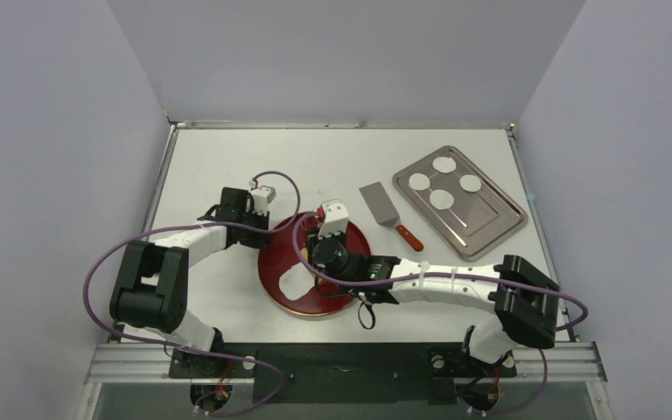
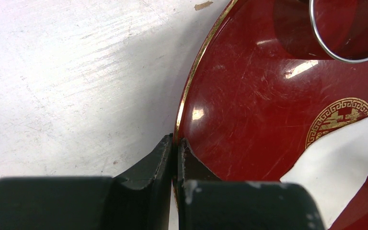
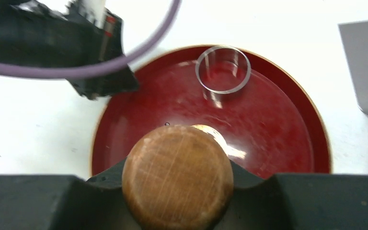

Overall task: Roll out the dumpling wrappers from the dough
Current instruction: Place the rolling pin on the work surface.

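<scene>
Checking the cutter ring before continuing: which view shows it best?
Right wrist: the whole cutter ring stands on the red plate. Left wrist crops it to an arc at the top edge. In the top view I cannot make it out.

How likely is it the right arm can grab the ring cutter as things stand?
Probably not yet. The ring cutter stands unobstructed on the red plate just ahead, but the right fingers are closed on a wooden rolling pin; it would need to set that down first.

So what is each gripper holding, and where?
The left gripper pinches the plate by its rim; right gripper clamps a wooden rolling pin by its sides.
</scene>
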{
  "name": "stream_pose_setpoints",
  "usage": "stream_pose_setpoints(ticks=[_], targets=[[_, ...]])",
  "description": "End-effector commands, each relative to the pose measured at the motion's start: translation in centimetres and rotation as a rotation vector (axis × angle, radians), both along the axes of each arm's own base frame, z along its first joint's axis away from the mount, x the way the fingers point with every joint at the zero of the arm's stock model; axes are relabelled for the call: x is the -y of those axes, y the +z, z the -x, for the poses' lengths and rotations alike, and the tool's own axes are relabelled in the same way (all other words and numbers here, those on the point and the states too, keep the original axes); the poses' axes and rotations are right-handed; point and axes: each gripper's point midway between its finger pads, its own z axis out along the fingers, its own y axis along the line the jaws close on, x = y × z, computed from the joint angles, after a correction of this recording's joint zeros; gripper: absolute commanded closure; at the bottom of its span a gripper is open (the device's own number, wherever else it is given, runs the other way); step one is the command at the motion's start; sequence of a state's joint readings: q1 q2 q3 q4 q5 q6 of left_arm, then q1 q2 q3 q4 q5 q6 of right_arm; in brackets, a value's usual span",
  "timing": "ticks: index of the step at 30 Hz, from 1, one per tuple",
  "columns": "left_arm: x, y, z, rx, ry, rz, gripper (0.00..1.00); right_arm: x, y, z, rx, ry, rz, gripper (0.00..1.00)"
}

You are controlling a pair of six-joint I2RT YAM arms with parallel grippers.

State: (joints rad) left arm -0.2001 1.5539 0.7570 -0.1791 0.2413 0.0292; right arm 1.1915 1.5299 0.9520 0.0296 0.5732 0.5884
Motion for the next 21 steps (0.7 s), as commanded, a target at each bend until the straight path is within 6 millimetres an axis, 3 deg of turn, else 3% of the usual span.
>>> stream_pose_setpoints(ticks=[1,5,8,13,21], targets=[[-0.2,1.2,-1.2,0.065,0.009,-0.009,1.00,-4.2,3.0,-0.6,0.032,0.077,-0.123,1.00],[-0.3,1.3,-1.2,0.069,0.009,-0.010,1.00,-6.5,0.6,-0.6,-0.025,0.127,-0.142,1.00],[-0.2,1.3,-1.2,0.067,0.007,-0.009,1.00,-6.6,-1.9,-0.9,-0.059,0.119,-0.110,1.00],[-0.2,1.2,-1.2,0.066,0.007,-0.008,1.00,-2.9,-5.9,-1.9,-0.108,0.018,-0.057,1.00],[-0.2,1.0,-1.2,0.064,0.006,-0.013,1.00,4.0,-10.2,-2.0,-0.089,-0.159,0.150,1.00]])
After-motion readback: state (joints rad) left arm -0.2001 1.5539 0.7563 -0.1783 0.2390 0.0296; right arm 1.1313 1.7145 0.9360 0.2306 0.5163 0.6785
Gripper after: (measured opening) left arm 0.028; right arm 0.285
